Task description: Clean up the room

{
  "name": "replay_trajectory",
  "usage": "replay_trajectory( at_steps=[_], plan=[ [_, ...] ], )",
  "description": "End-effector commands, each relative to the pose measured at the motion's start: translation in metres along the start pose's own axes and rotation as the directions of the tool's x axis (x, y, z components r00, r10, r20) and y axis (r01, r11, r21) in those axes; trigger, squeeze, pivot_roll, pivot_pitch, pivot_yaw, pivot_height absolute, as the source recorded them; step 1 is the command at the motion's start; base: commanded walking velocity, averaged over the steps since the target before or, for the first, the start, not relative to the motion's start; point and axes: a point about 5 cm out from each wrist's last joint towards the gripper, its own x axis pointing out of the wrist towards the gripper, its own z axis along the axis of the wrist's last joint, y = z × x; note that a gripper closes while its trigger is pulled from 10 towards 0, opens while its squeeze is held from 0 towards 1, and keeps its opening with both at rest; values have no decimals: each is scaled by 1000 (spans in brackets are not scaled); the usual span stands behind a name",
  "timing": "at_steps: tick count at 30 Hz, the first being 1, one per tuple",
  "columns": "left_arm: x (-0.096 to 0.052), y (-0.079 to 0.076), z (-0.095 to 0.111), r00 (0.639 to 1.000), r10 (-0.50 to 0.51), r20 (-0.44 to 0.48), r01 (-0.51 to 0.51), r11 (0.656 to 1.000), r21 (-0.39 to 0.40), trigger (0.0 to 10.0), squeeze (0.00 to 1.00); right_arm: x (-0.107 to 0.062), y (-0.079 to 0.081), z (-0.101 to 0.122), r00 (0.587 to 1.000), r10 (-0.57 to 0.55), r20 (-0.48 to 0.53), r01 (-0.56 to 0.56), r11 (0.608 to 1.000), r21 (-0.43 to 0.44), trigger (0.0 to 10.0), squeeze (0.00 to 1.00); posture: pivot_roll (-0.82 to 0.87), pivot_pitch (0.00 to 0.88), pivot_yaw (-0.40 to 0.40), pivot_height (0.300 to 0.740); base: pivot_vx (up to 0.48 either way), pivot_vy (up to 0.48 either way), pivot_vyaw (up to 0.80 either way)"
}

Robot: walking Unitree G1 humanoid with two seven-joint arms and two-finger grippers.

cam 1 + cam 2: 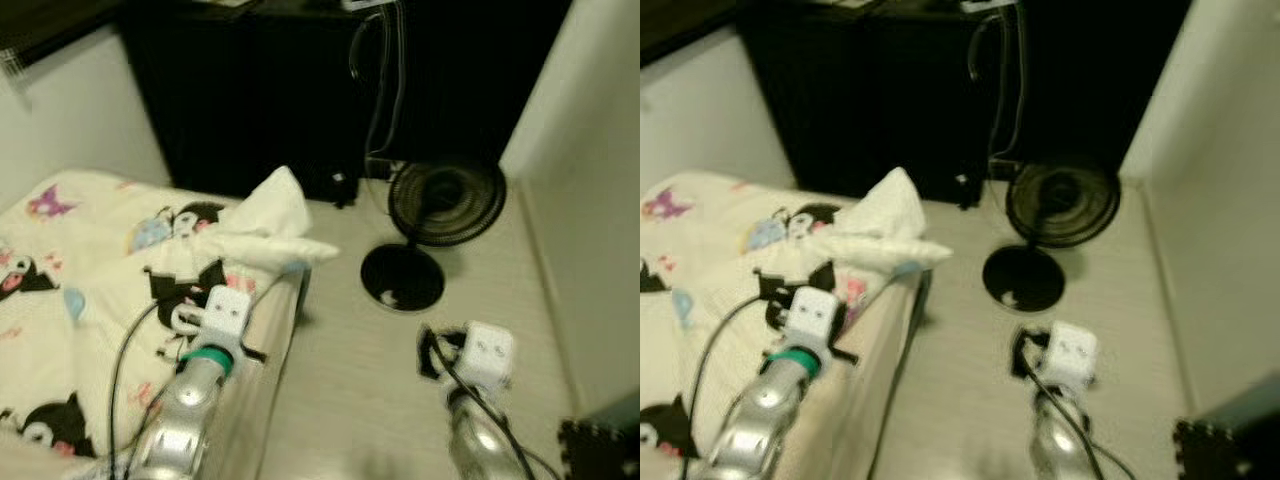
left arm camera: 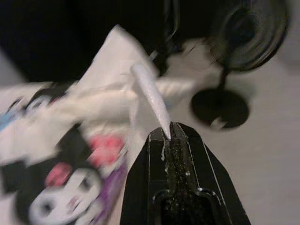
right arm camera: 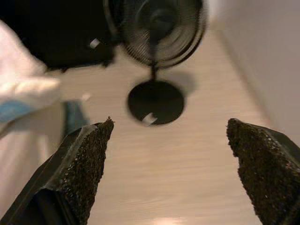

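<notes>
A crumpled white cloth [image 1: 268,225] is seen at the far right corner of the bed [image 1: 70,300], on a cartoon-printed sheet [image 1: 60,255]; its long axis runs left to right, with a pointed end reaching right past the bed edge and a peak raised toward the far side. The left tool [image 2: 169,138] is held over the bed just near of the cloth, its fingers pressed together on a separate thin white piece. The right tool [image 3: 168,154] is held over the pale floor [image 1: 400,380] with its fingers spread wide apart, nothing between them. A black fan [image 1: 445,205] with a round base is seen on the floor to the far right, before a dark cabinet [image 1: 280,90].
</notes>
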Motion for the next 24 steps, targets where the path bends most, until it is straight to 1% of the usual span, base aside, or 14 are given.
replay_trajectory(
  at_steps=[1, 6, 7, 8, 9, 12, 15, 18, 20, 24],
  plan=[
    [-4, 7, -11, 999, 24, -46, -24, 1000, -8, 10000, 0, -4, 5, -4, 1000, 18, -18, -18, 1000, 2, 10000, 0, 83, 0, 90, 740, 0, 0, -800],
    [-5, 13, -13, 997, 54, -56, -56, 998, -38, 10000, 0, -5, 5, -4, 999, 29, -17, -29, 1000, -8, 10000, 0, 86, 0, 77, 740, 0, 0, -800],
    [-5, 15, -13, 997, 60, -56, -62, 997, -34, 10000, 0, -6, 5, -4, 999, 22, -25, -22, 999, 23, 10000, 0, 86, 0, 73, 740, 0, 0, -800],
    [-5, 15, -13, 997, 60, -56, -62, 997, -34, 10000, 0, -6, 5, -4, 999, 22, -25, -22, 999, 23, 10000, 0, 86, 0, 73, 740, 0, 0, -800],
    [-5, 16, -13, 997, 64, -54, -65, 997, -30, 10000, 0, -6, 5, -5, 999, 18, -32, -16, 999, 48, 10000, 0, 86, 0, 69, 740, 0, 0, -800],
    [-6, 19, -13, 996, 78, -53, -80, 996, -30, 10000, 0, -5, 7, -2, 999, 41, -19, -40, 999, 14, 10000, 0, 88, 0, 58, 740, 0, 0, -800],
    [-8, 23, -17, 993, 99, -65, -101, 994, -38, 10000, 0, -3, 7, -2, 999, 47, -19, -47, 999, 2, 10000, 0, 88, 0, 52, 740, 0, 0, -800],
    [-9, 26, -18, 992, 106, -69, -109, 993, -40, 10000, 0, -3, 6, 0, 999, 45, -12, -45, 999, 8, 10000, 0, 87, 0, 50, 740, 0, 0, -800],
    [-9, 26, -18, 992, 102, -69, -106, 993, -48, 10000, 0, 0, 2, 2, 1000, 17, 2, -17, 999, 32, 10000, 0, 85, 0, 53, 740, 0, 0, -800],
    [-9, 26, -18, 993, 100, -69, -103, 993, -52, 10000, 0, 0, 0, 3, 1000, 4, 11, -5, 999, 35, 10000, 0, 85, 0, 53, 740, 0, 0, -800]
  ],
)
